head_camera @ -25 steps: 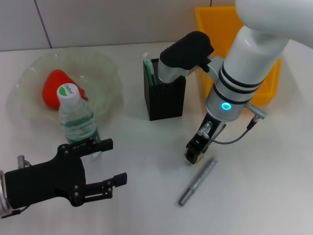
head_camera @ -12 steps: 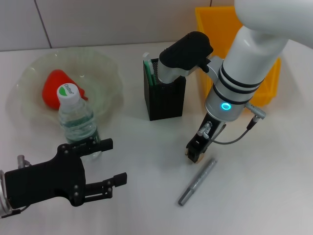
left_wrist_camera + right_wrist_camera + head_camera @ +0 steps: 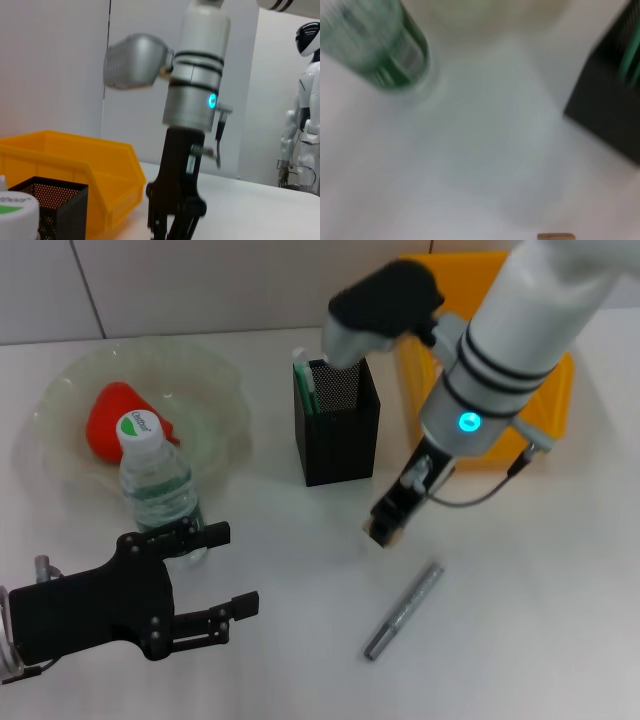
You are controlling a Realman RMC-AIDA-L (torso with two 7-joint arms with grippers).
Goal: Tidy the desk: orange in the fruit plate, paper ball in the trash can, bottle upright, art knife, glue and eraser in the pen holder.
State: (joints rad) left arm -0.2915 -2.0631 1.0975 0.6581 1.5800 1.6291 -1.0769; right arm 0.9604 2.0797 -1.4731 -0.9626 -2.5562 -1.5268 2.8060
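The right pincer point(image 3: 385, 528) hangs above the desk point(image 3: 520, 620), in front of the pen holder point(image 3: 338, 425) and a little to its right. Its tips are pressed on a small beige block, the eraser point(image 3: 379, 534), which is lifted clear of the desk. In the right wrist view a sliver of the eraser point(image 3: 556, 236) shows at the edge, with the holder point(image 3: 610, 115) and the bottle point(image 3: 385, 47) beyond, both blurred. The left wrist view shows the right pincer point(image 3: 175, 225) from the side, with the holder point(image 3: 47, 207) and the trash can point(image 3: 75, 165) to its left.

A grey pen-like tool, probably the art knife point(image 3: 404, 610), lies flat on the desk in front of the holder and to its right, just in front of the right pincer, apart from it. Something green and white stands inside the holder at its left back corner.

The trash can point(image 3: 555, 420) stands right of the holder, partly hidden by the right arm. The fruit plate point(image 3: 215, 375) sits well left of the holder, with the orange point(image 3: 112, 415) inside it. The bottle point(image 3: 155, 490) stands upright, cap on, at the plate's near rim, left of the holder.

The left pincer point(image 3: 205, 585) rests low over the desk, left of the holder and nearer the robot, just in front of the bottle. Its fingers are spread and hold nothing.
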